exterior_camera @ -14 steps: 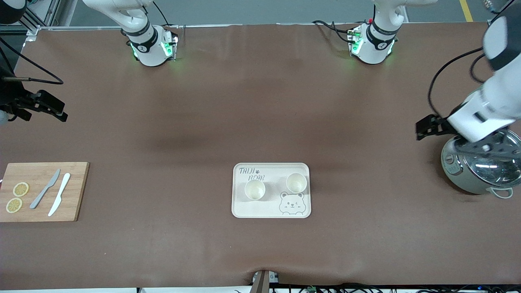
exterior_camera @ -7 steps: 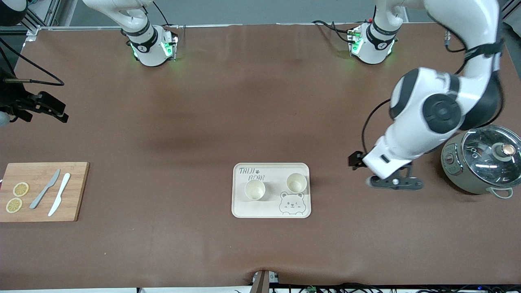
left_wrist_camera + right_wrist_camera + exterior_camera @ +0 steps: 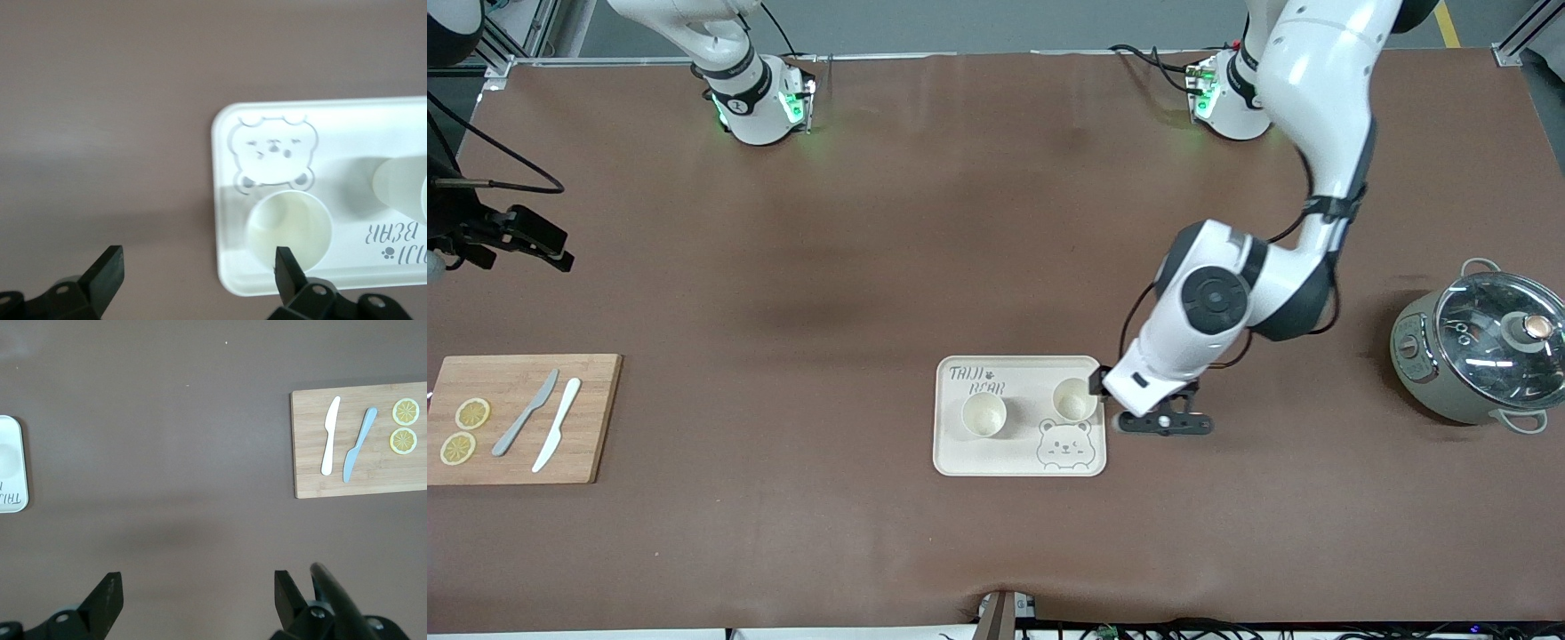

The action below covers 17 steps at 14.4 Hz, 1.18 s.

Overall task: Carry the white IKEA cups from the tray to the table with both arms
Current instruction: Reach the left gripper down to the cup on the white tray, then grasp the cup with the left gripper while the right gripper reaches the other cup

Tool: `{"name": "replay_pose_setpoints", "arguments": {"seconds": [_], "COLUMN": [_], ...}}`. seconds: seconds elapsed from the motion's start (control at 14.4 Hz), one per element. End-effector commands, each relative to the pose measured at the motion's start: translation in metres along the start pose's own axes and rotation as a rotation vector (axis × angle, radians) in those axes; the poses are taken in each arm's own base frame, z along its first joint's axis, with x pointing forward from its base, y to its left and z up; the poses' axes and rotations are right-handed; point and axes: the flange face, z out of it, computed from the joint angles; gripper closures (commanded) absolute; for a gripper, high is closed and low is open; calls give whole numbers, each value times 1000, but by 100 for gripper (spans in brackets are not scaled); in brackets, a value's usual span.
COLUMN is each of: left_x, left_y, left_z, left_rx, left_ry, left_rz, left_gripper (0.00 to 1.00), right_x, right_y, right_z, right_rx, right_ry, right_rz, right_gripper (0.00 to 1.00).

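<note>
Two white cups (image 3: 983, 414) (image 3: 1074, 399) stand upright on the bear-printed tray (image 3: 960, 458). My left gripper (image 3: 1165, 422) is open and empty, well above the table at the tray's edge toward the left arm's end, beside the nearer-standing cup. In the left wrist view that cup (image 3: 288, 227) sits by one fingertip of my left gripper (image 3: 199, 267), and the second cup (image 3: 400, 187) shows partly. My right gripper (image 3: 538, 240) hangs open and empty over the right arm's end of the table and waits. In the right wrist view it (image 3: 197, 587) is over bare table.
A wooden cutting board (image 3: 516, 418) with two knives and two lemon slices lies at the right arm's end; it also shows in the right wrist view (image 3: 360, 440). A grey-green pot with a glass lid (image 3: 1476, 360) stands at the left arm's end.
My left arm has swung from over the pot across the table to the tray's edge beside a cup. The right arm has hardly moved. The cups have not moved.
</note>
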Motion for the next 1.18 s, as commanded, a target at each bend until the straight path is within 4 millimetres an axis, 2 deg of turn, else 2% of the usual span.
{"name": "replay_pose_setpoints", "arguments": {"seconds": [0.0, 0.07, 0.14, 0.28, 0.42, 0.56, 0.62, 0.76, 0.97, 1.11], "left_x": [-2, -2, -3, -3, -2, -3, -3, -6, -4, -6], "left_y": [16, 15, 16, 16, 16, 16, 17, 18, 18, 18], "left_z": [10, 16, 19, 34, 46, 51, 51, 63, 78, 84], "left_rx": [-3, -1, 1, -1, -8, -7, -8, -2, -24, -22], "left_ry": [14, 6, 2, 4, 18, 17, 18, 6, 44, 39], "left_rz": [-3, -4, -4, -4, -3, -2, -2, 3, 2, -1], "left_gripper": [0, 0, 0, 0, 0, 0, 0, 0, 0, 0], "right_x": [9, 15, 22, 43, 57, 72, 75, 74, 66, 61], "right_y": [-17, -35, -57, -101, -168, -212, -237, -291, -343, -360], "right_z": [-2, 1, 13, 51, 91, 131, 148, 181, 240, 262], "right_rx": [13, 41, 70, 142, 127, 123, 122, 132, 132, 118], "right_ry": [33, 62, 58, 24, 8, -18, -24, 8, 36, 47], "right_rz": [-17, -35, -14, 134, 111, 140, 173, 224, 247, 246], "right_gripper": [0, 0, 0, 0, 0, 0, 0, 0, 0, 0]}}
